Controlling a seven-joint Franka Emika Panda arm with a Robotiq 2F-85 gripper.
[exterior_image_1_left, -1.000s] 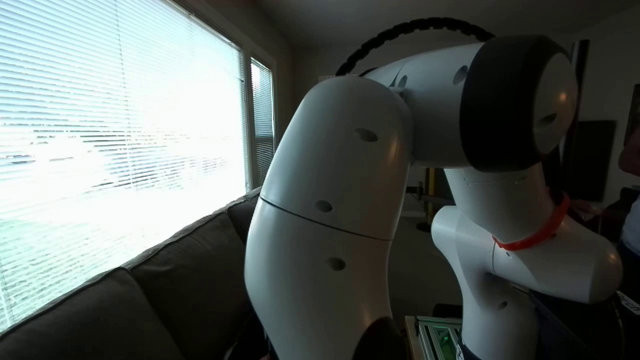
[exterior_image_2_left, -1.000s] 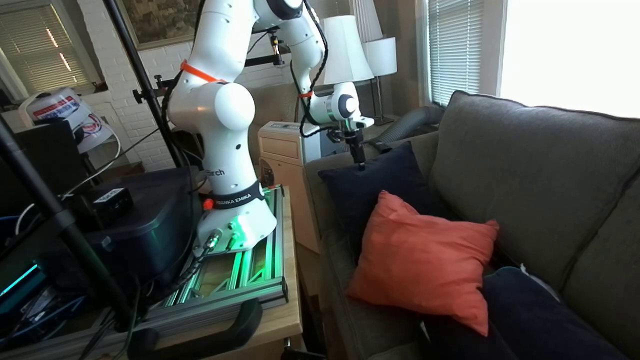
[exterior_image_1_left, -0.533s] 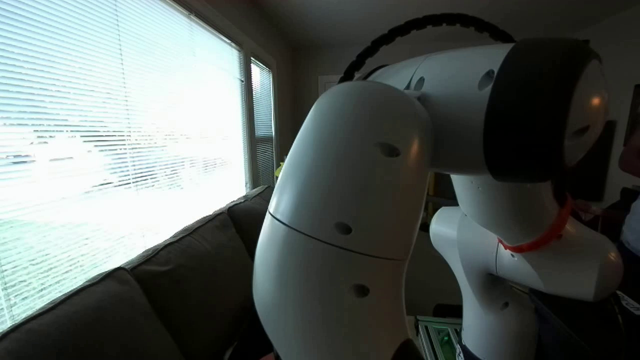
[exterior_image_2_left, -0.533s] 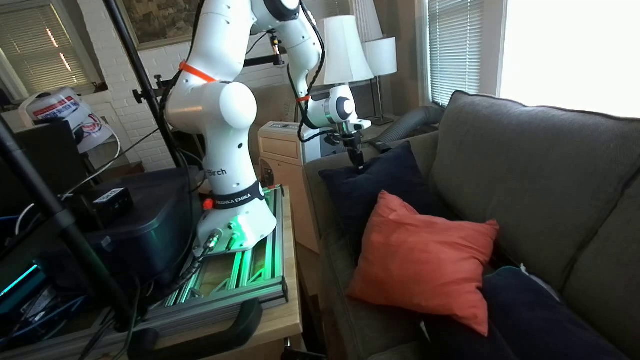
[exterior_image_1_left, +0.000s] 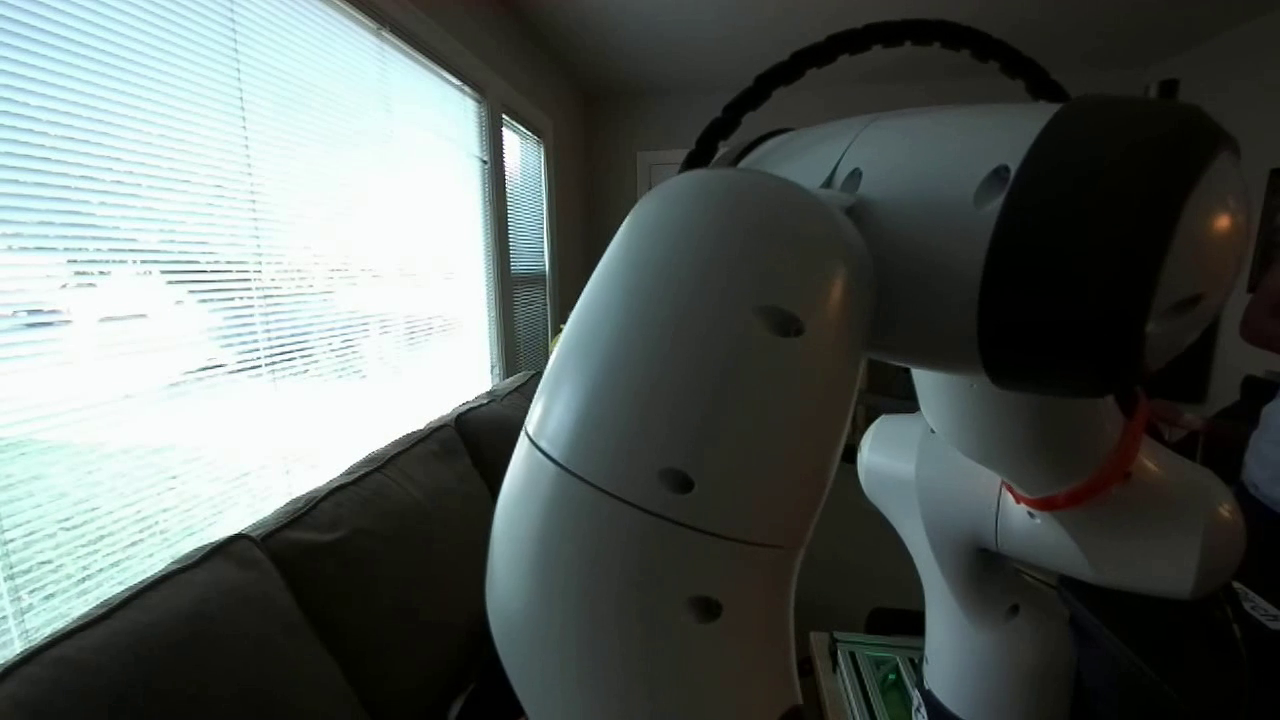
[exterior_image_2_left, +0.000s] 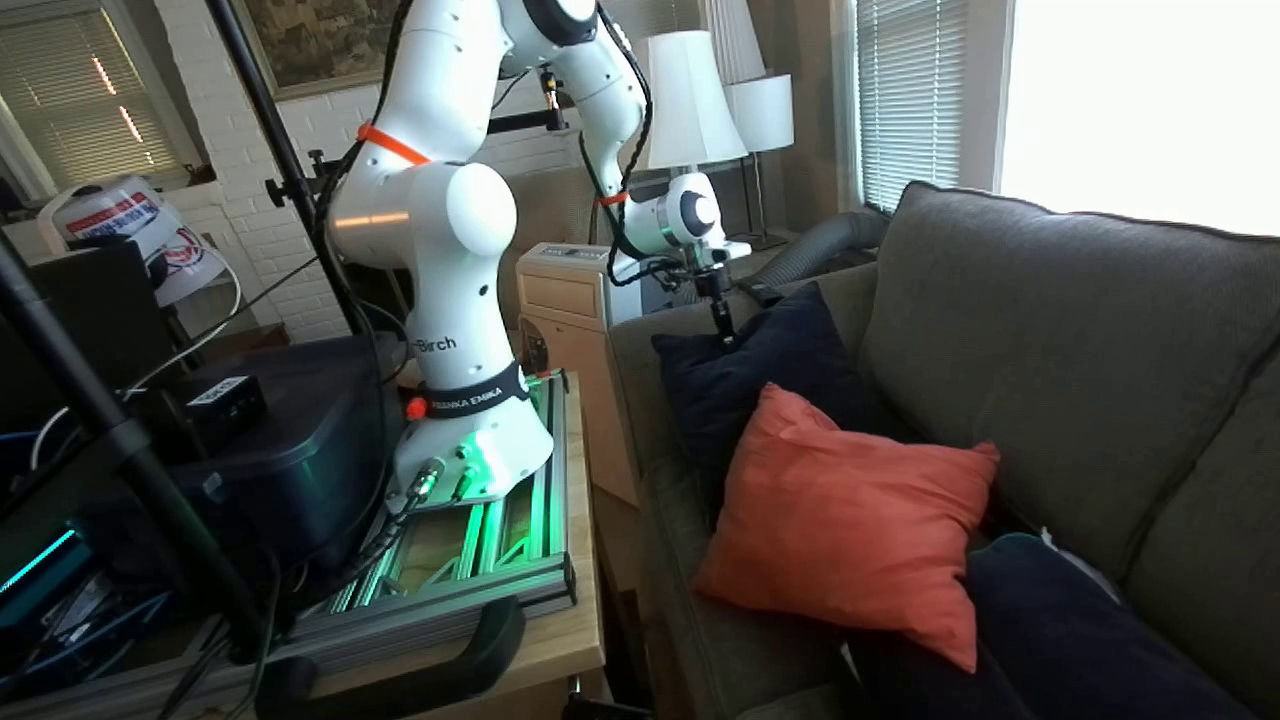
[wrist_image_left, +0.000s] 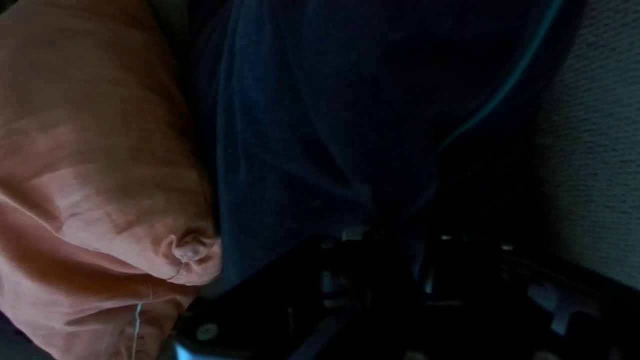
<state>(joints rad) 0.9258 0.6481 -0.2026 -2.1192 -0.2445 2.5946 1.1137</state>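
In an exterior view, from the left: window blinds (exterior_image_2_left: 85, 105), white tub (exterior_image_2_left: 115, 215) with red and blue print, dark storage bin (exterior_image_2_left: 300, 430), black pole (exterior_image_2_left: 272, 125). Behind these, white-painted brick wall (exterior_image_2_left: 225, 150) and framed picture (exterior_image_2_left: 325, 40). Next, wood-topped table (exterior_image_2_left: 575, 630) with aluminium frame (exterior_image_2_left: 540, 585) on top, lit green around the arm base (exterior_image_2_left: 475, 460). Further right, beige appliance (exterior_image_2_left: 560, 285), white lampshades (exterior_image_2_left: 690, 100), grey corrugated hose (exterior_image_2_left: 820, 250), bright window (exterior_image_2_left: 1130, 100) at the edge.

Surface: grey upholstered sofa (exterior_image_2_left: 1050, 320). On it, from the left: navy cushion (exterior_image_2_left: 790, 350) at the far end, by the armrest (exterior_image_2_left: 632, 400); orange cushion (exterior_image_2_left: 850, 520) in front, overlapping it from this angle; second navy cushion (exterior_image_2_left: 1090, 610), teal-edged, at the near end.

In an exterior view, from the left: broad window (exterior_image_1_left: 300, 230) above the sofa back, white arm (exterior_image_1_left: 690, 380) across the middle, part of a person (exterior_image_1_left: 1265, 440) at the right edge.

Tool: gripper (exterior_image_2_left: 727, 338) pointing down at the upper part of the navy cushion, in contact. In the wrist view, orange cushion at left, navy cushion central, sofa weave at right. Fingers (wrist_image_left: 356, 234) nearly together, pinching navy cloth, with folds converging on the grip. Depth of cloth between the pads: too dark to tell.
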